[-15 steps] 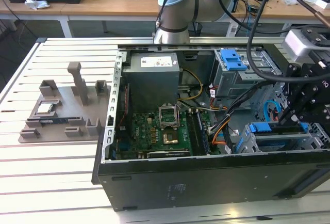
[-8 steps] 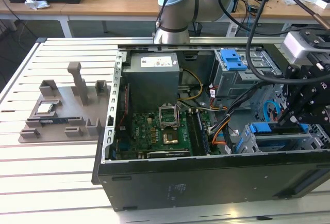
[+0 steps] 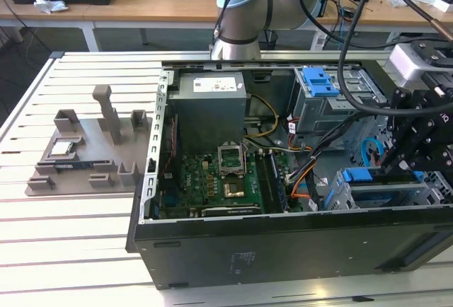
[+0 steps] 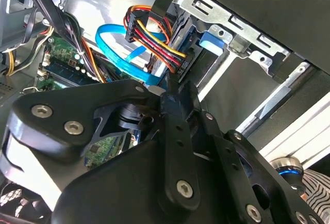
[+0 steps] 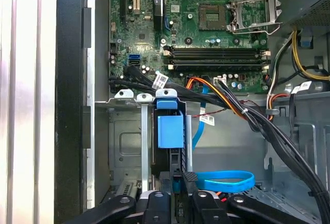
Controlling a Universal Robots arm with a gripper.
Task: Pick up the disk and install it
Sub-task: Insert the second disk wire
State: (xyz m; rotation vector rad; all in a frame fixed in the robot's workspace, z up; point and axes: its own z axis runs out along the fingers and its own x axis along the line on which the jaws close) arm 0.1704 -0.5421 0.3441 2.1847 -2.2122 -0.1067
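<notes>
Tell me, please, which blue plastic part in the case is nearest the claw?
The disk's blue frame, directly beside the claw; the lighter blue clip sits farther off atop the drive cage.

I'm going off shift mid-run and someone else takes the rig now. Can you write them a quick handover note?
Gripper: low inside the open computer case, at the end of the disk; whether it grips cannot be told.
Disk: edge-on in the drive bay near the case's front corner, blue frame showing.
Done: the disk is picked up and is in the bay slot.
Left: full seating not confirmed. A looped blue cable lies beside the gripper.
</notes>
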